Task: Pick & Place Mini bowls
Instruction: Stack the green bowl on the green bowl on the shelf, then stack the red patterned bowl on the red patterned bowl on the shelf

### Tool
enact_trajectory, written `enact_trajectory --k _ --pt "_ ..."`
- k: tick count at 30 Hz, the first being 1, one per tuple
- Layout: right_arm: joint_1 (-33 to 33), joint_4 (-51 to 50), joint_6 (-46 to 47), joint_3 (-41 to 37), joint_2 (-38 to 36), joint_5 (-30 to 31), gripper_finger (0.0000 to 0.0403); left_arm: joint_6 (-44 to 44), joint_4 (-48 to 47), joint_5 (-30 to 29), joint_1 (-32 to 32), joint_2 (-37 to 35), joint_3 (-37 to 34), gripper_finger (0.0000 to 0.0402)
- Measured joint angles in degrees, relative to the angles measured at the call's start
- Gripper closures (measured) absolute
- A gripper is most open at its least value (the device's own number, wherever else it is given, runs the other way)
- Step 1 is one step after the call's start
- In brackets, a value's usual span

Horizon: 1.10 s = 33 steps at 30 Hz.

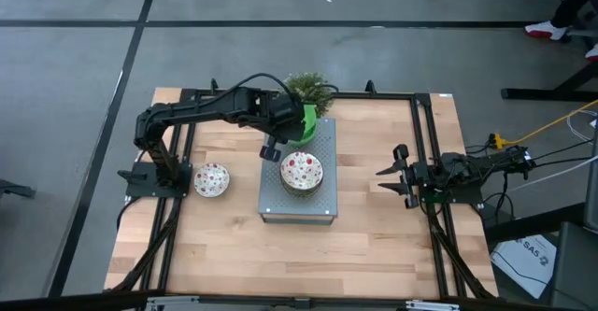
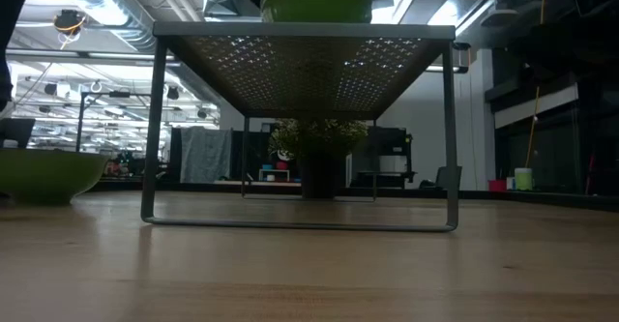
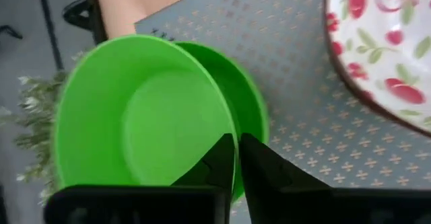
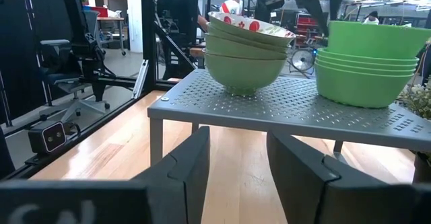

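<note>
A grey perforated rack (image 1: 297,204) stands mid-table. On its far part sits a stack of plain green mini bowls (image 1: 308,124) (image 4: 367,66). On its near part is a second stack (image 4: 244,52), topped by a white bowl with red and green speckles (image 1: 301,171). One more speckled bowl (image 1: 211,178) (image 2: 44,172) rests on the table to the rack's left. My left gripper (image 3: 236,160) is over the green stack, shut on its top bowl (image 3: 145,109). My right gripper (image 1: 397,173) (image 4: 236,163) waits open at the table's right side, pointing at the rack. My left gripper pinches the rim of the top green bowl (image 3: 229,140), one finger (image 3: 217,165) inside the bowl and the other (image 3: 262,170) outside. The fingers come from above, slanting down. The bowl sits tilted over the green bowl under it (image 3: 252,109); whether it is lifted clear I cannot tell.
A small bushy potted plant (image 1: 308,89) stands just beyond the rack's far edge, close to the green stack. Black frame rails (image 1: 425,152) run along the table's sides. Bare wood (image 1: 374,236) lies near and to the right of the rack.
</note>
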Motion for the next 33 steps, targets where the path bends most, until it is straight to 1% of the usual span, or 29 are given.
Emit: enact_trajectory --k 2,8,15,19,25,29,33 --pt "0.0 0.0 0.0 0.0 0.0 0.0 0.0256 0.0 -0.1 -1.4 0.0 0.2 0.0 0.037" --pt "0.0 0.0 0.0 0.0 0.0 0.0 0.0256 0.0 -0.9 -1.4 0.0 1.2 0.0 0.0332" --pt "0.0 0.0 0.0 0.0 0.0 0.0 0.0256 -0.5 -0.6 0.4 0.0 1.6 0.0 0.029" --pt "0.0 0.0 0.0 0.0 0.0 0.0 0.0256 -0.6 -0.5 0.6 0.0 1.4 0.0 0.0273" --pt "0.0 0.0 0.0 0.0 0.0 0.0 0.0256 -0.9 -0.5 0.6 -0.1 -0.8 0.0 0.0262" --pt "0.0 0.0 0.0 0.0 0.0 0.0 0.0256 -3.4 -1.4 0.8 -0.6 -3.4 0.0 0.0261" --pt "0.0 0.0 0.0 0.0 0.0 0.0 0.0256 -7.3 -3.5 4.7 -1.8 -5.3 0.0 0.0261"
